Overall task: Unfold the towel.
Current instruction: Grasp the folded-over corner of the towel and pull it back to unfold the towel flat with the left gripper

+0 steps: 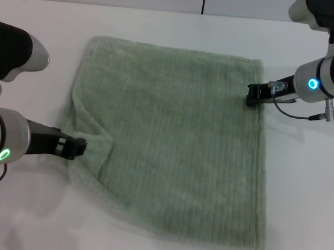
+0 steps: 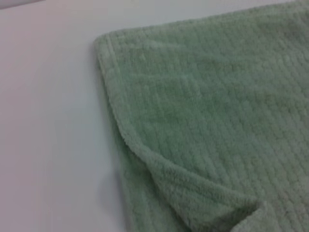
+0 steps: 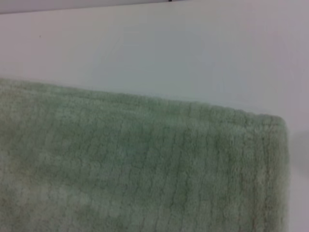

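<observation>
— Left gripper first: where is it, and what has it got?

— It sits at the towel's left edge, low over the white table. Its dark tip touches the cloth right where a raised fold runs away from it. I cannot tell whether the fingers are open or clamped; the tip is too dark and small in the head view, and the left wrist view shows no fingers at all.

— And the right gripper?

— At the towel's right edge, near the far right corner, dark tip against the hem. This one is shut.

— Describe the cloth itself

— Pale sage-green terry, soft and nubbly, with fine ribbed stripes. It lies spread over the middle of the table, roughly square, mostly flat. On the left side a flap is doubled over, making a slanted ridge with a thick rolled lip, seen close in the left wrist view. The right wrist view shows a rounded, hemmed corner lying on bare table
</observation>
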Robot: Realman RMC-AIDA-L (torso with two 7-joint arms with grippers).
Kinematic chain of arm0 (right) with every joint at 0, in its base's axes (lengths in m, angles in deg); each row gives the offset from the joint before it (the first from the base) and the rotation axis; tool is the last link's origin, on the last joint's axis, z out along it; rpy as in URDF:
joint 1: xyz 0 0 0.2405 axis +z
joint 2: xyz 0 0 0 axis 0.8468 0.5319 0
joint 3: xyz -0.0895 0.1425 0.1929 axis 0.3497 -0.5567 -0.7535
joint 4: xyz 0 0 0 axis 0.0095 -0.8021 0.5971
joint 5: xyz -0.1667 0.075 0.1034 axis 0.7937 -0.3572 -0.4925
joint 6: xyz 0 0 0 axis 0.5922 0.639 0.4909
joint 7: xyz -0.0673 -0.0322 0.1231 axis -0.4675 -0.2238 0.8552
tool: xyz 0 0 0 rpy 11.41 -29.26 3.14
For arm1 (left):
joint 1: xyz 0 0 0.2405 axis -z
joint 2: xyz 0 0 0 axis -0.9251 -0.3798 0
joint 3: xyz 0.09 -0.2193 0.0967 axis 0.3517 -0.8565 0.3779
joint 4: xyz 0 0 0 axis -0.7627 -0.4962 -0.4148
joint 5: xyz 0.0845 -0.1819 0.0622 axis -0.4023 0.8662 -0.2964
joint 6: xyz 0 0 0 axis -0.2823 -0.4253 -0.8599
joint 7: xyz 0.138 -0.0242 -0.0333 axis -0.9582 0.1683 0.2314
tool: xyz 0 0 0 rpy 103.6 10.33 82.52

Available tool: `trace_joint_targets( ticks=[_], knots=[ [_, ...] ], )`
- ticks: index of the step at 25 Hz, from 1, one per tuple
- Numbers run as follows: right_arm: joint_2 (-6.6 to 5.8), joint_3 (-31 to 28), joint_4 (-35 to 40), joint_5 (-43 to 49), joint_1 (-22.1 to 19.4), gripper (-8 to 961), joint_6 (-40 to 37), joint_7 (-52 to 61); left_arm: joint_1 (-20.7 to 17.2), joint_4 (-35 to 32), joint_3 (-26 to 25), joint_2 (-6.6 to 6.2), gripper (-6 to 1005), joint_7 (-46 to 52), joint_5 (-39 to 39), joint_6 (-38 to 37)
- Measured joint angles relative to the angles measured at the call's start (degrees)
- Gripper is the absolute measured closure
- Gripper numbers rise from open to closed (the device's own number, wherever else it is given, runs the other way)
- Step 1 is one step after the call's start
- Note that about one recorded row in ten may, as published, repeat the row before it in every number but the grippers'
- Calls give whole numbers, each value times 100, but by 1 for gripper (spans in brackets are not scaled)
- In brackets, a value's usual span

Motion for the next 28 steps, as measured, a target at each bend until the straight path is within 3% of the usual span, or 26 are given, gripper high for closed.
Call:
trace_joint_targets(
  ticks=[1, 4, 9, 28],
  knots=[
    [0, 0, 0, 0, 4, 954, 0, 0, 5, 0, -15, -5, 728, -18, 0, 20],
    [0, 0, -33, 0, 27, 954, 21, 0, -5, -44, -162, -13, 480, -153, 0, 61],
    [0, 10, -88, 0, 45, 954, 69, 2, -22, -37, -428, -23, 394, -319, 0, 341],
    [0, 0, -178, 0, 10, 954, 124, 1, 76, 44, -394, -23, 386, -462, 1, 858]
  ],
)
